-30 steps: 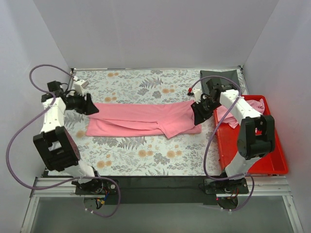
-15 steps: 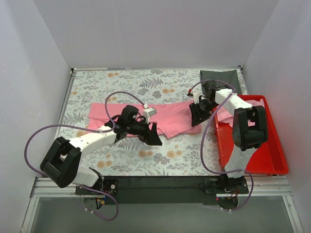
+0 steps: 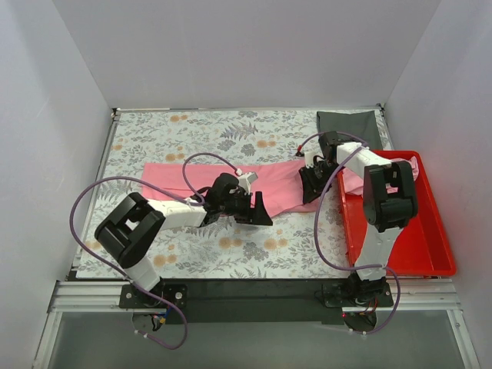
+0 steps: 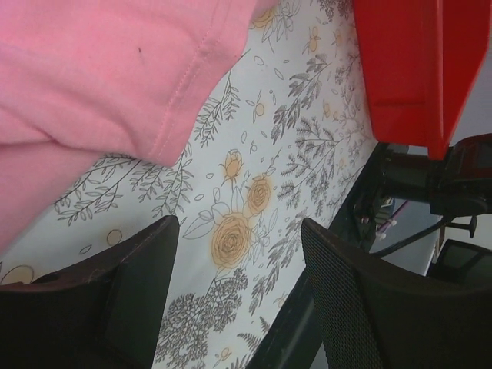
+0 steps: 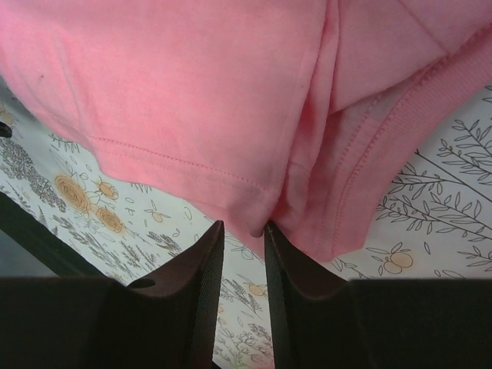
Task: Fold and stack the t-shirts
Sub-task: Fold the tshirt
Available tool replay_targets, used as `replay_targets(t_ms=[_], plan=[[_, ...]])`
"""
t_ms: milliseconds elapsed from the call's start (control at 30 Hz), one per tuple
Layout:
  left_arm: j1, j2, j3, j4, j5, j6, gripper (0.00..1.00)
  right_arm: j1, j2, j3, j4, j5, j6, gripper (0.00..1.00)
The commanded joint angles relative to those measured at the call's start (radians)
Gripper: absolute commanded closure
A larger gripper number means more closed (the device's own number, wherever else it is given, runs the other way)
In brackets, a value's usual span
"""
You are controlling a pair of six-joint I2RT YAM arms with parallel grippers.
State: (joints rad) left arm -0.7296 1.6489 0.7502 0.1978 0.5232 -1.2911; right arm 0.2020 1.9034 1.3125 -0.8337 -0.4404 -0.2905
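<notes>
A pink t-shirt (image 3: 207, 178), folded into a long strip, lies across the middle of the table. My left gripper (image 3: 257, 214) hovers at its front edge near the middle, open and empty. In the left wrist view the left gripper (image 4: 238, 231) is over bare cloth, with the shirt's hem (image 4: 92, 77) ahead of it. My right gripper (image 3: 310, 187) is at the shirt's right end. In the right wrist view it (image 5: 244, 227) is nearly shut, closing on a small fold of the shirt (image 5: 192, 92) at its tips. Another pink t-shirt (image 3: 400, 165) lies in the red tray.
The red tray (image 3: 438, 223) stands along the right edge and also shows in the left wrist view (image 4: 407, 54). A dark grey cloth (image 3: 347, 123) lies at the back right corner. The table has a floral cover (image 3: 231, 246). White walls close in three sides.
My left arm has swung from the shirt's far left end to its front middle edge, empty. My right gripper has lowered slightly at the right end.
</notes>
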Motion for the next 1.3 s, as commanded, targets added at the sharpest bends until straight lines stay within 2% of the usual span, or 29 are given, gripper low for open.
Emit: replay_targets(t_ms=[0, 167, 500, 733, 833, 1267], plan=[[-0.016, 0.038, 0.008, 0.077, -0.054, -0.075, 0.37, -0.007, 0.009, -0.001, 0.018, -0.012, 0.007, 0.67], [-0.014, 0.097, 0.024, 0.1, -0.104, -0.126, 0.4, -0.01, 0.017, -0.001, 0.025, -0.006, 0.007, 0.69], [-0.017, 0.184, 0.058, 0.117, -0.157, -0.212, 0.59, -0.015, 0.017, 0.001, 0.025, -0.009, 0.002, 0.83], [-0.017, 0.152, 0.095, 0.089, -0.097, -0.228, 0.89, -0.016, -0.015, 0.01, 0.022, -0.084, -0.007, 0.99], [-0.017, 0.137, 0.124, 0.057, -0.078, -0.221, 0.99, -0.016, -0.033, 0.022, 0.024, -0.122, -0.01, 0.99], [0.073, 0.081, 0.221, -0.011, -0.016, -0.192, 1.0, -0.026, -0.018, 0.143, 0.05, -0.173, -0.009, 0.99]])
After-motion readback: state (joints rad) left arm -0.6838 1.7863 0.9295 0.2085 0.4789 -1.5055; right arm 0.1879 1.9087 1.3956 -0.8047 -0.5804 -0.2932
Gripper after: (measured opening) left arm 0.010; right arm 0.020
